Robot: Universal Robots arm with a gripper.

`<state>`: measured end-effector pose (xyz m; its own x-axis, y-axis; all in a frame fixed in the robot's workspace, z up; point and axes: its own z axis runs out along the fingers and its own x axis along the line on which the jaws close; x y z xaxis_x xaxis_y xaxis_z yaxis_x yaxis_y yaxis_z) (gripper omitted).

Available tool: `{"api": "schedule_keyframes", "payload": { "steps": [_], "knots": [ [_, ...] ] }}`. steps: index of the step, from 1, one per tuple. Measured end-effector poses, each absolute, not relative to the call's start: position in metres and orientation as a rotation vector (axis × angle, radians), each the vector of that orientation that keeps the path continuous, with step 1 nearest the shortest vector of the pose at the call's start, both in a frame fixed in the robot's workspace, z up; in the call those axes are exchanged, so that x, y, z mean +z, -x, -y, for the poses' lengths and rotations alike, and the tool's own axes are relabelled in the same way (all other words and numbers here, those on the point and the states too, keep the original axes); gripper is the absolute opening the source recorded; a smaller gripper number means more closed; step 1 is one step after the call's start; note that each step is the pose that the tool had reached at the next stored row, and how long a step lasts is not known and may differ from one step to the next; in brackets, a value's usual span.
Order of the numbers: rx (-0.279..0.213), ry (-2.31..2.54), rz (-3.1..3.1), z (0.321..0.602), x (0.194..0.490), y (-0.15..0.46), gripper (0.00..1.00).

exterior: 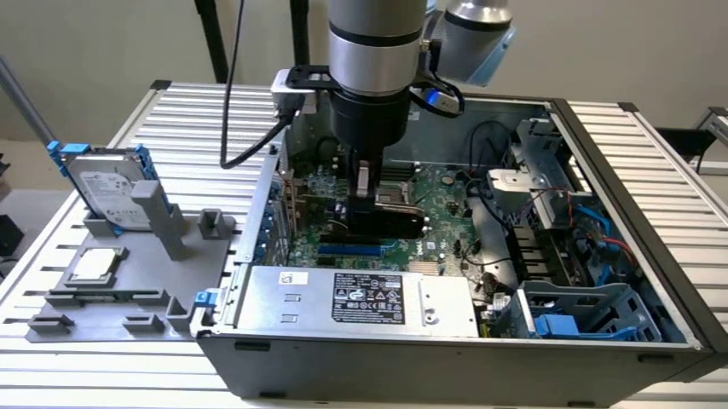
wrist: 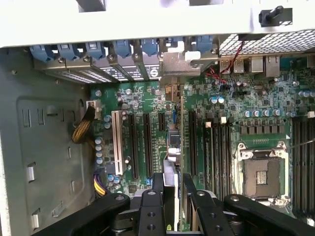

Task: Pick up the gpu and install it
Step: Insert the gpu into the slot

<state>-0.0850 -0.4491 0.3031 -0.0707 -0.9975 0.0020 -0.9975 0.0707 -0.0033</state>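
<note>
The gpu [exterior: 381, 223] hangs on edge inside the open computer case [exterior: 637, 204], black face showing, low over the green motherboard [exterior: 438, 192]. My gripper [exterior: 366, 200] reaches straight down from the arm and is shut on the card's upper edge. In the wrist view the gpu [wrist: 173, 147] appears edge-on between my two black fingers [wrist: 157, 189], running along the expansion slots [wrist: 147, 137]. Its silver bracket [wrist: 179, 66] sits at the case's rear slot openings. Whether its lower edge is in a slot, I cannot tell.
A silver hard drive in a blue frame [exterior: 108, 183] stands on a grey fixture [exterior: 125, 281] at the exterior view's left. The power supply [exterior: 358, 298] lies along the case's near wall, a blue drive cage [exterior: 586, 311] at the right. The CPU socket [wrist: 263, 172] and cables [wrist: 86, 130] flank the slots.
</note>
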Motion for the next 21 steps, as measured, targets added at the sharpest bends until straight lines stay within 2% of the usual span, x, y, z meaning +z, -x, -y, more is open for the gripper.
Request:
{"api": "schedule_keyframes", "payload": {
  "steps": [12,21],
  "knots": [
    [0.01,2.174,-2.253,0.447,0.291,0.088,0.27],
    [0.049,2.161,-2.236,0.449,0.287,0.089,0.27]
  ]
}}
